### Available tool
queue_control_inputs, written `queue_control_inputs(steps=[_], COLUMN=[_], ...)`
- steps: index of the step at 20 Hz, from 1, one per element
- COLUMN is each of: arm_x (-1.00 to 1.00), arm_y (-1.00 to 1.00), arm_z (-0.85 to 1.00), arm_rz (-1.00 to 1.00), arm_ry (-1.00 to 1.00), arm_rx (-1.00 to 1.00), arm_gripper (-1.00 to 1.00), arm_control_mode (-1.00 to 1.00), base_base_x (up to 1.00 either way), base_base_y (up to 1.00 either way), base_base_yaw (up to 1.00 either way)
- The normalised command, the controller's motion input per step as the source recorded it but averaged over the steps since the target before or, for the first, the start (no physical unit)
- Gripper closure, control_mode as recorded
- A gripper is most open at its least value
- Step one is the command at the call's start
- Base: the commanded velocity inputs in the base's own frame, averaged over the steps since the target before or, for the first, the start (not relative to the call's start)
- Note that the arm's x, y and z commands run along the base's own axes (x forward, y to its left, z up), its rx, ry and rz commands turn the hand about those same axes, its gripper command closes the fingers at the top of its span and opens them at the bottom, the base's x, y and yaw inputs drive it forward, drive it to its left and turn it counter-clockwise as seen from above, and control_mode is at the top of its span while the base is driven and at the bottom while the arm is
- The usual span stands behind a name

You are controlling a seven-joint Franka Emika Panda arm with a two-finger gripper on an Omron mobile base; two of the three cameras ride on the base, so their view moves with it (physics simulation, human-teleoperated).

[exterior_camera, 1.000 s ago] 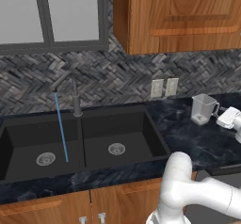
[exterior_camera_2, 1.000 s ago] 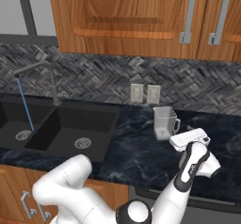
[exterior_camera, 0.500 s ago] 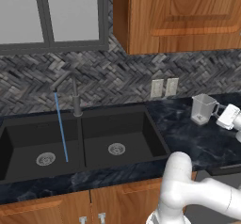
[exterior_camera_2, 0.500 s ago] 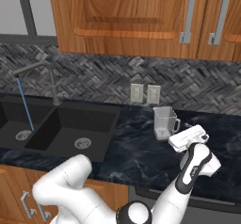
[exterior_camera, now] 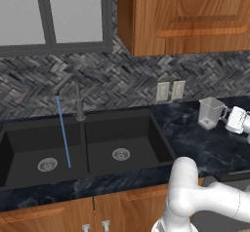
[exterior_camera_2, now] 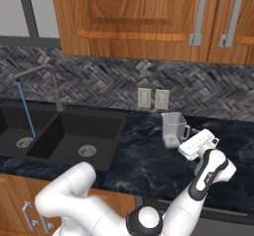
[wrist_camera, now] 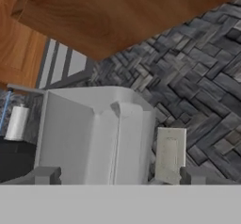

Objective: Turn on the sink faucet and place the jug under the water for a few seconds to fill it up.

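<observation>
Where the dark marbled table point(exterior_camera: 195, 148) runs along the wall, a grey herringbone tile backsplash point(exterior_camera: 127, 80) rises behind it, with warm wooden cabinets point(exterior_camera_2: 139, 17) above and a grey-framed window point(exterior_camera: 49, 16) over the sink. Two pale outlets point(exterior_camera_2: 153, 99) sit side by side on the tiles, just left of the jug in the right base view.

The sink point(exterior_camera: 83, 145) is a wide matte black double basin sunk into the table, each half with a round silver drain. At its back edge, on the divider, stands the sink faucet point(exterior_camera: 77, 99), a slim dark grey stem with its angled spout swung over the left basin. From the spout the water point(exterior_camera: 63, 133) falls as a thin, straight blue line into that basin.

The jug point(exterior_camera_2: 173, 129) stands upright on the table well to the right of the sink, clear and whitish, tapered, its loop handle turned toward the hand point(wrist_camera: 117, 175). The hand is level with the jug and right up against its handle side; in the hand view its fingertips point(wrist_camera: 44, 175) stand wide apart on either side of the jug's lower body, gripping nothing yet.
</observation>
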Motion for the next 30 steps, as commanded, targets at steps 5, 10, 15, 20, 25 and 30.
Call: queue_control_inputs(steps=[5,10,15,20,25,30], arm_x=[0.0,0.0,0.0,0.0,0.0,0.0], arm_y=[0.09,0.21,0.29,0.17,0.0,0.0], arm_z=[0.0,0.0,0.01,0.0,0.0,0.0], arm_rz=[0.1,0.07,0.07,0.03,0.0,0.0], arm_ry=[0.0,0.0,0.0,0.0,0.0,0.0], arm_rx=[-0.01,-0.01,-0.03,-0.01,0.0,0.0], arm_gripper=[-1.0,-1.0,1.0,1.0,1.0,1.0], arm_control_mode=[-1.0,-1.0,-1.0,-1.0,-1.0,-1.0], base_base_x=[0.0,0.0,0.0,0.0,0.0,0.0], base_base_y=[0.0,0.0,0.0,0.0,0.0,0.0], base_base_yaw=[0.0,0.0,0.0,0.0,0.0,0.0])
